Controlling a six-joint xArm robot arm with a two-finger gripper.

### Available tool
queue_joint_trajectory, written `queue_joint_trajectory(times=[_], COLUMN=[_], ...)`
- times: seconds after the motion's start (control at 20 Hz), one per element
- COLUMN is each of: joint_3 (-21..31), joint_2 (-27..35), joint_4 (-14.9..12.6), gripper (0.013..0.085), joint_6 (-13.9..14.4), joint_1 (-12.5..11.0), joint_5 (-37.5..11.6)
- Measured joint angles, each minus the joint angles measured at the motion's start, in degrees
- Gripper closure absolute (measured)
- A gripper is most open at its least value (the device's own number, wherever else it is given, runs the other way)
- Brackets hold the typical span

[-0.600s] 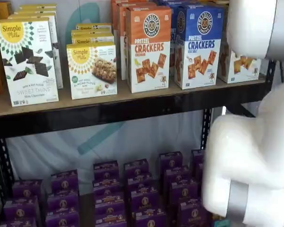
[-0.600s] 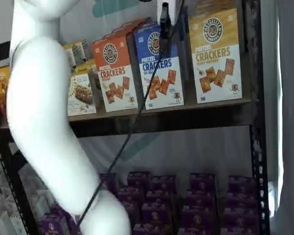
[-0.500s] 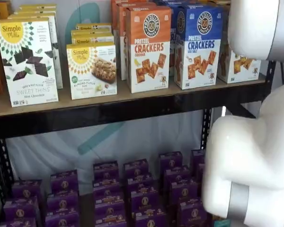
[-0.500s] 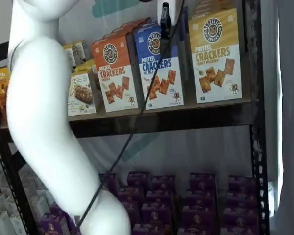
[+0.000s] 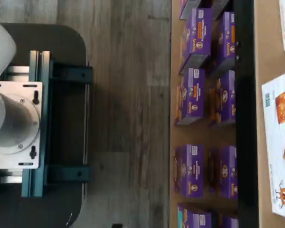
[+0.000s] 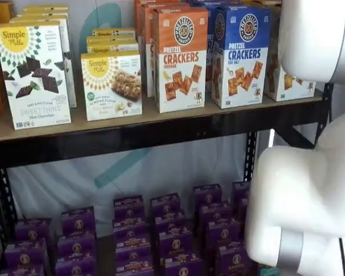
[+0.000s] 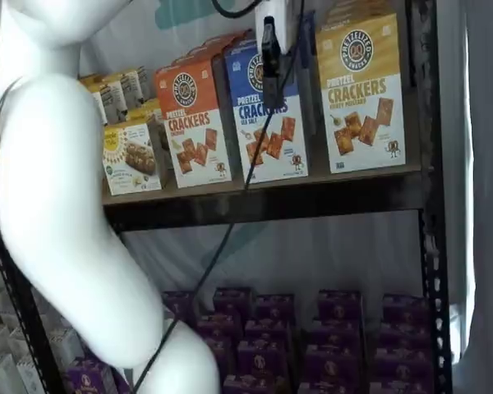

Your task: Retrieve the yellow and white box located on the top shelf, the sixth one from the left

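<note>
The yellow and white box (image 7: 361, 90) stands upright at the right end of the top shelf (image 7: 312, 201), next to a blue Pretzel Crackers box (image 7: 267, 115). In a shelf view only its lower corner (image 6: 291, 80) shows behind the white arm, on the shelf (image 6: 161, 129). My gripper (image 7: 270, 70) hangs from the top edge in front of the blue box, left of the yellow and white box and apart from it. Its black fingers show side-on with a cable beside them, so I cannot tell whether there is a gap between them.
An orange Pretzel Crackers box (image 6: 180, 57) and white Simple Mills boxes (image 6: 33, 72) stand further left on the top shelf. Purple boxes (image 6: 161, 230) fill the lower shelf. The white arm (image 6: 310, 190) covers the right side. The wrist view shows the dark mount (image 5: 38, 123) and purple boxes (image 5: 192, 95).
The gripper has come down a little and shifted slightly left in front of the blue box. The arm's links have shifted. The boxes have not moved.
</note>
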Motion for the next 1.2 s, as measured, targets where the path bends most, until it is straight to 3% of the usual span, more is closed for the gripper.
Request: queue_joint_trajectory(times=[0.35,0.75,0.95,1.2], joint_3=[0.1,-3.6,-4.1,-1.2], joint_2=[-0.4,1.8,2.4,0.7], joint_4=[2.8,6.5,11.9,18.5], gripper=[0.013,0.013,0.013,0.013], joint_6=[-0.8,-2.2,-2.6,-3.2], joint_1=[-2.0,-5.3,-8.3,-10.8], joint_5=[-1.6,-1.0,-2.6,-9.1])
